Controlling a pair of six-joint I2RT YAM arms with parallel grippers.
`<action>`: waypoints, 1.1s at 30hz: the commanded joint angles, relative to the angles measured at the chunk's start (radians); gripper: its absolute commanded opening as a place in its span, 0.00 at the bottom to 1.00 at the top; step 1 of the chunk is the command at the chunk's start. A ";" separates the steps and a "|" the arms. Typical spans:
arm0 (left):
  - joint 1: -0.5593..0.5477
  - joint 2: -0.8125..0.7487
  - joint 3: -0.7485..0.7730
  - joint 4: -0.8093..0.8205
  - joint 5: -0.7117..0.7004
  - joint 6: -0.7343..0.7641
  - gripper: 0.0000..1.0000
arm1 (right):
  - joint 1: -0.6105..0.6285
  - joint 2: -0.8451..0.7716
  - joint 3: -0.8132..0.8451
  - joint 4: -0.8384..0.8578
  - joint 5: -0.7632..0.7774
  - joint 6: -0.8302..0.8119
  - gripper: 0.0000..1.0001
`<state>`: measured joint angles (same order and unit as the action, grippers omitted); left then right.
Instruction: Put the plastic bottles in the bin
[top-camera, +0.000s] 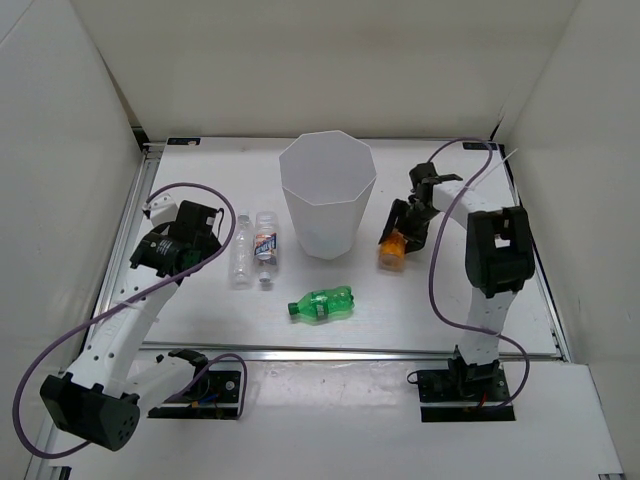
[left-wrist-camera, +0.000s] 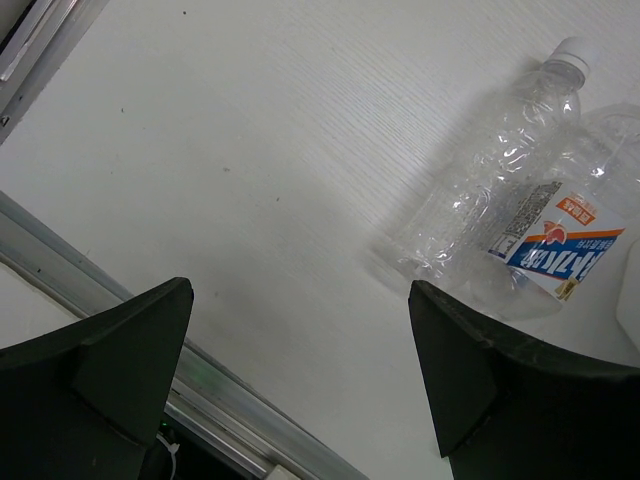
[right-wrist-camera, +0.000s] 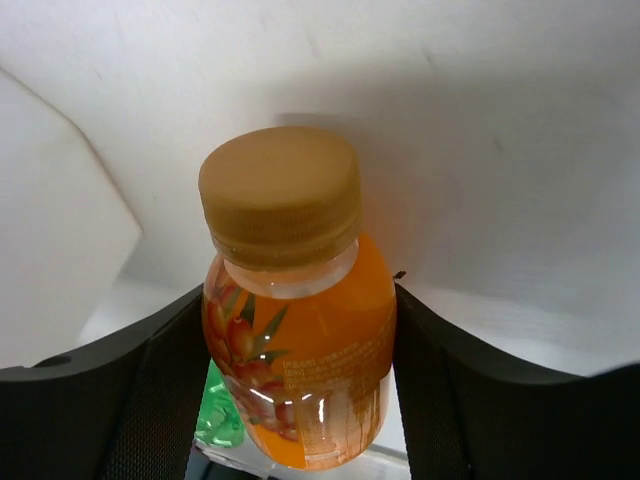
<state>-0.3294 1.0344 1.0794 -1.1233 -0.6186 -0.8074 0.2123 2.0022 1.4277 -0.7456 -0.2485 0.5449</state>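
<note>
Toward the counter's (top-camera: 400, 312) right edge, the orange plastic bottle (right-wrist-camera: 295, 330) is clamped in my right fingers (right-wrist-camera: 150, 390) beside the tall white faceted bin (top-camera: 327, 195). Nothing looks binned yet: a green plastic bottle (top-camera: 322, 304) lies near the front edge, and two clear bottles (top-camera: 242, 255) lie toward the left edge, by my spread, empty left fingers (left-wrist-camera: 120, 350).

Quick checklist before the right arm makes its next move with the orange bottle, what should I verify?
1. Right gripper shut on the orange bottle: ok, a finger presses each side.
2. Cap on the bottle: ok.
3. Bottle raised above the rim of the bin: not yet, it is still down at the counter.
4. Bin upright with its mouth open: ok.
5. Way to the bin free: ok, the bin stands just left of the bottle with nothing between.
6. Left gripper out of the way: ok, it is open, off by the plain clear bottle, away from the bin.
</note>
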 joint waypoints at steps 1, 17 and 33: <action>-0.003 -0.010 0.014 -0.026 -0.024 -0.013 1.00 | -0.010 -0.167 -0.018 -0.017 0.061 -0.005 0.35; -0.003 0.065 0.031 0.016 -0.033 -0.033 1.00 | 0.226 -0.131 0.944 -0.075 0.058 -0.099 0.46; -0.003 0.278 0.056 0.344 0.224 0.194 1.00 | 0.283 -0.347 0.665 -0.126 0.107 -0.183 1.00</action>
<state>-0.3294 1.2652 1.1263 -0.8886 -0.4740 -0.6777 0.4942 1.7344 2.1254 -0.8822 -0.1429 0.3908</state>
